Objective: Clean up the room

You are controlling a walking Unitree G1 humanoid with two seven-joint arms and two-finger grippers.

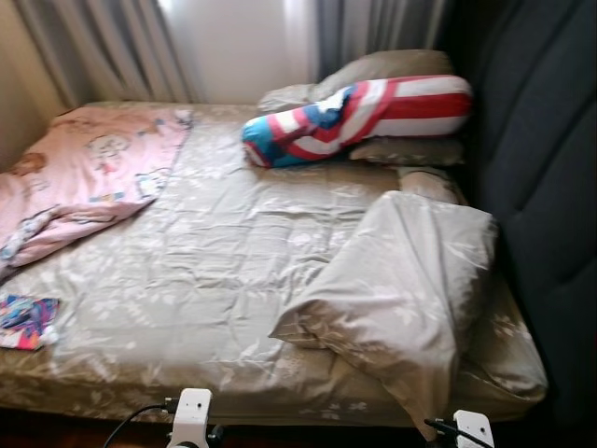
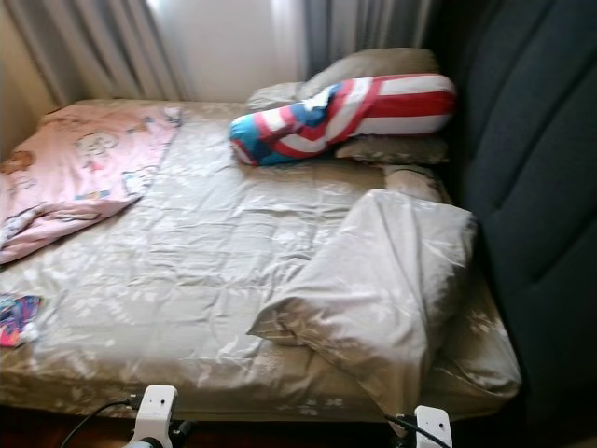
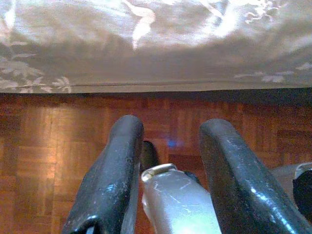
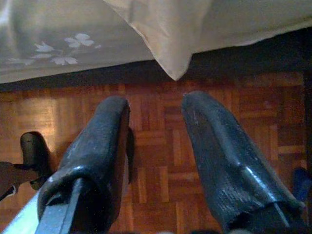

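Both grippers, left gripper [image 3: 165,146] and right gripper [image 4: 156,141], hung open and empty above parquet floor [image 3: 44,146]; bed-tidying seemingly unstarted; next likely reaching the slumped pillow [image 1: 401,289] at two o'clock.

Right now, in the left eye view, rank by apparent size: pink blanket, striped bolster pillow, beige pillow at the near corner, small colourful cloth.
1. Beige pillow, though it lies nearest the camera, so its lead over the next is unsure.
2. Pink blanket, partly cut off at the frame edge.
3. Striped bolster pillow.
4. Small colourful cloth, clearly smallest.
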